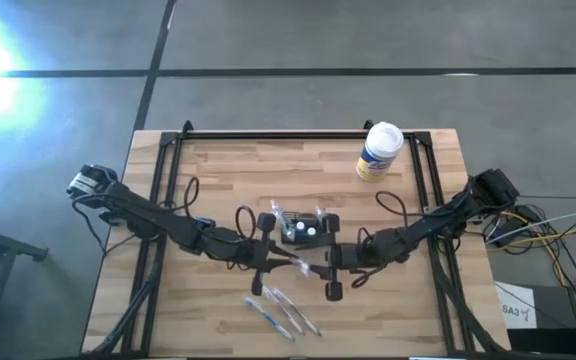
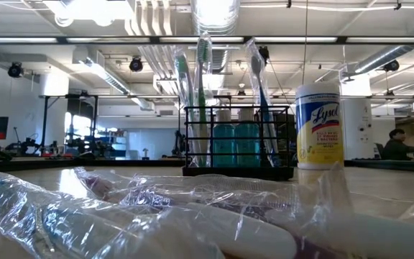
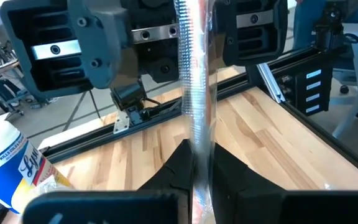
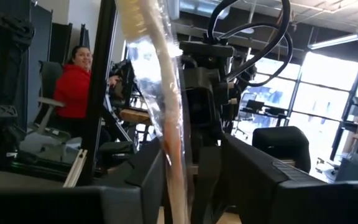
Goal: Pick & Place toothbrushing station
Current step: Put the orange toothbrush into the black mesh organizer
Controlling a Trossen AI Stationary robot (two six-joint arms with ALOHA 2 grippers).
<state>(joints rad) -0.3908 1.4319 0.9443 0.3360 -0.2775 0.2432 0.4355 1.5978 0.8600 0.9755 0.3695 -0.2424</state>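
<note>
On the pale wooden-plank worktop (image 1: 218, 170), framed by black rails, the small black wire toothbrushing station (image 1: 301, 228) stands upright near the middle, and the low view shows it (image 2: 238, 142) holding several upright toothbrushes and two teal bottles. Both dark arms reach inward from the two sides and meet just in front of the station, on the near side of it. The left pincer (image 1: 266, 257) lies just left of the meeting point, and the right pincer (image 1: 330, 262) just right of it. Between them stretches a toothbrush sealed in a clear plastic wrapper (image 1: 298, 262). In the left wrist view the wrapper's crimped, silvery end (image 3: 197, 106) rises from between the two dark fingers (image 3: 174, 168), which are clenched on it. In the right wrist view the cream-coloured handle inside the plastic (image 4: 160, 93) runs up between that arm's fingers (image 4: 148, 174), which are open around it. Nearer the front edge of the worktop lie more wrapped toothbrushes (image 1: 283, 312), side by side and apart from both pincers; in the low view they fill the foreground as crinkled clear plastic (image 2: 121, 208). A tall white-and-yellow round wipes canister (image 1: 379, 151) stands toward the far right of the worktop, well apart from the station. Beyond the worktop, a person in a red top (image 4: 76, 81) sits in the room.
</note>
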